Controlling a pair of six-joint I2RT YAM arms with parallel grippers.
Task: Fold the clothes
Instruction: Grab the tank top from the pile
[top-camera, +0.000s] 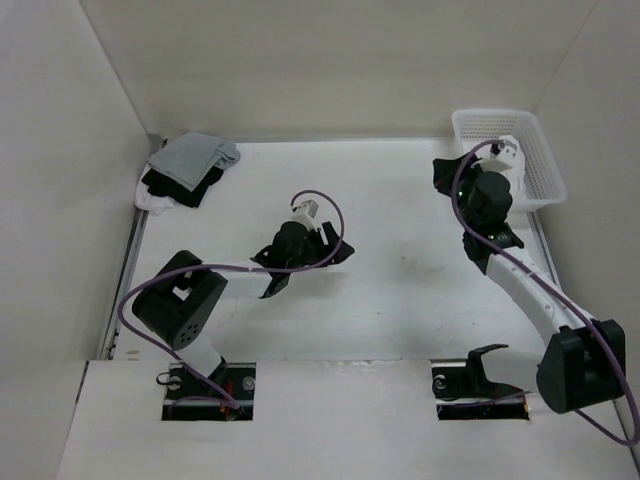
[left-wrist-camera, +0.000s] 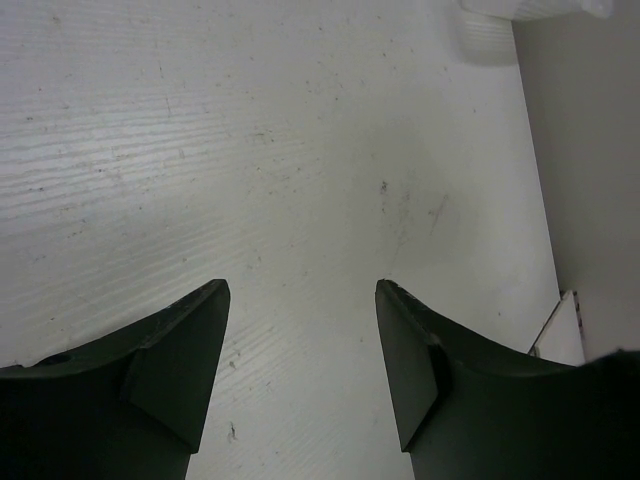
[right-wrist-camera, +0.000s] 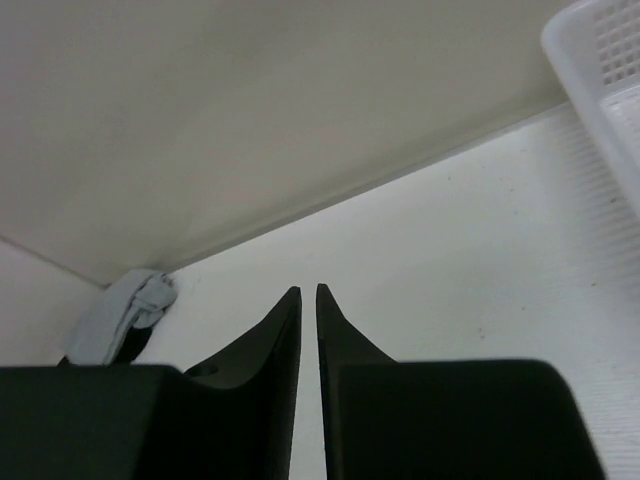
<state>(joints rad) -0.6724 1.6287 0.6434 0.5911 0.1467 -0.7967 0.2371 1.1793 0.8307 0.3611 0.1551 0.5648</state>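
The clothes, a thin white garment, lie in the white basket. My left gripper (top-camera: 338, 245) hovers over the bare middle of the white table (top-camera: 400, 290). In the left wrist view the left gripper (left-wrist-camera: 302, 290) stands open, with only tabletop between its dark fingers (left-wrist-camera: 180, 350). My right gripper (top-camera: 442, 170) is at the back right, beside the basket, pointing toward the back wall. Seen from its own wrist, the right gripper (right-wrist-camera: 308, 290) has its fingers almost together, a thin slit between them and nothing in it.
A pile of grey, black and white garments (top-camera: 185, 168) lies in the back left corner, also seen as a grey bundle (right-wrist-camera: 125, 312). A white mesh basket (top-camera: 530, 150) stands at the back right, its rim (right-wrist-camera: 600, 60) close to the right arm. Walls enclose three sides.
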